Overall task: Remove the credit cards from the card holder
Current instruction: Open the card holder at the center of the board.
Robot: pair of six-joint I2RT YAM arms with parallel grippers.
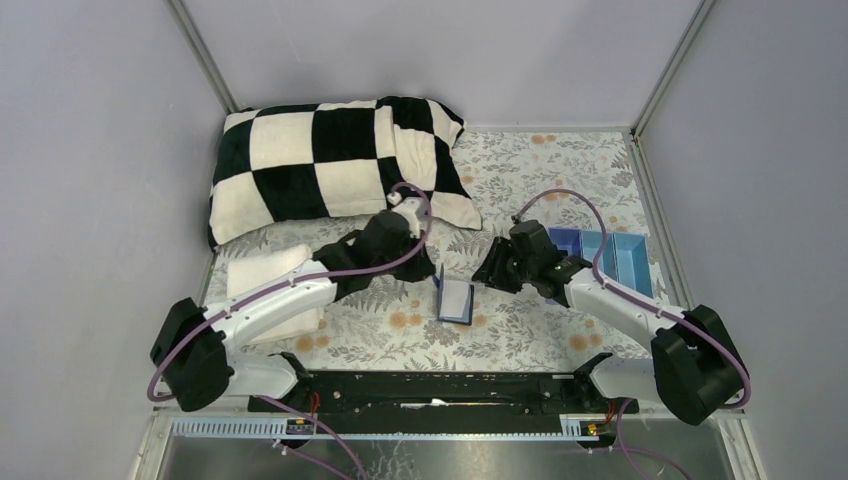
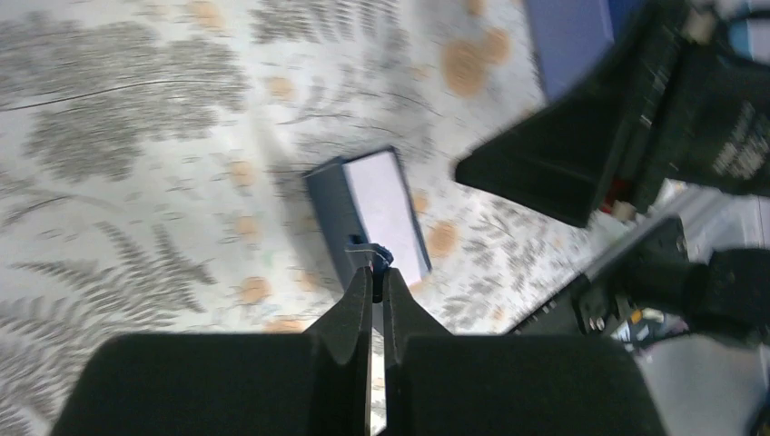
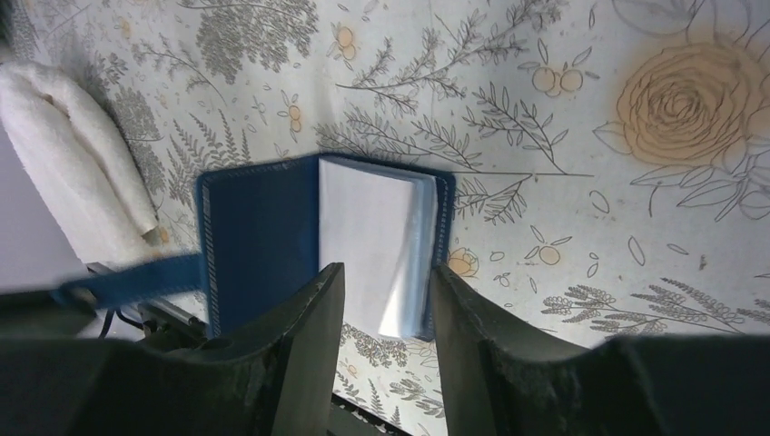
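The card holder [image 1: 456, 300] lies open on the flowered cloth between my two arms. In the right wrist view its navy cover [image 3: 259, 245] stands folded back on the left, and a stack of clear sleeves with a white card face [image 3: 368, 232] shows on the right. My left gripper [image 2: 377, 265] is shut on the holder's small blue closure tab [image 3: 127, 282], which is pulled taut to the left. My right gripper [image 3: 386, 277] is open, its jaws hovering just off the holder's right side. In the top view both grippers, left [image 1: 432, 272] and right [image 1: 483, 272], hang just beside the holder.
A black-and-white checkered pillow [image 1: 330, 165] fills the back left. A folded white towel [image 1: 270, 285] lies under the left arm. A light-blue compartment tray [image 1: 610, 255] sits at the right behind the right arm. Enclosure walls ring the table.
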